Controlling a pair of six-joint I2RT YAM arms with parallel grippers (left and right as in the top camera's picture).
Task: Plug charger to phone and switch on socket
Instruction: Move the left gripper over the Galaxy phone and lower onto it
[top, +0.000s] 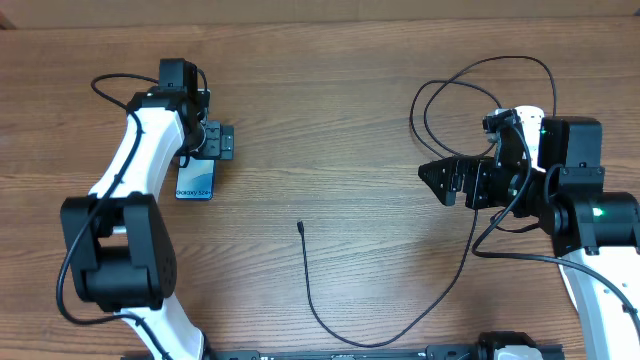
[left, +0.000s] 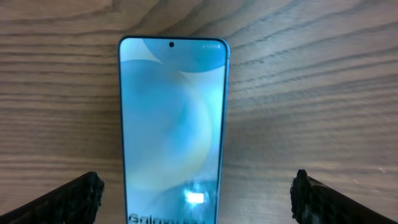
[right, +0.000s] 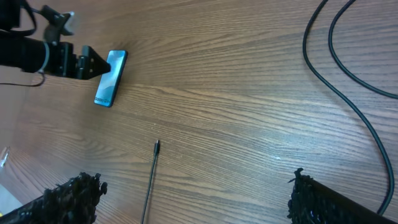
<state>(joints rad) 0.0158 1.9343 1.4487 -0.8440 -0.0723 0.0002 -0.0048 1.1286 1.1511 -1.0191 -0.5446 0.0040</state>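
The phone (top: 196, 181) lies flat on the wooden table at the left, teal screen up; it also shows in the left wrist view (left: 172, 124) and the right wrist view (right: 111, 78). My left gripper (top: 222, 141) is open above the phone's far end, one finger on each side (left: 196, 193). The charger cable (top: 330, 320) curves over the table, its connector tip (top: 301, 226) free at mid-table, also seen in the right wrist view (right: 157, 147). My right gripper (top: 445, 180) is open and empty at the right (right: 193, 199). The socket (top: 528, 118) shows as a white piece behind the right arm.
Loops of black cable (top: 470, 90) lie at the back right, also in the right wrist view (right: 348, 68). The right arm covers most of the socket area. Bare wood lies between the phone and the connector tip.
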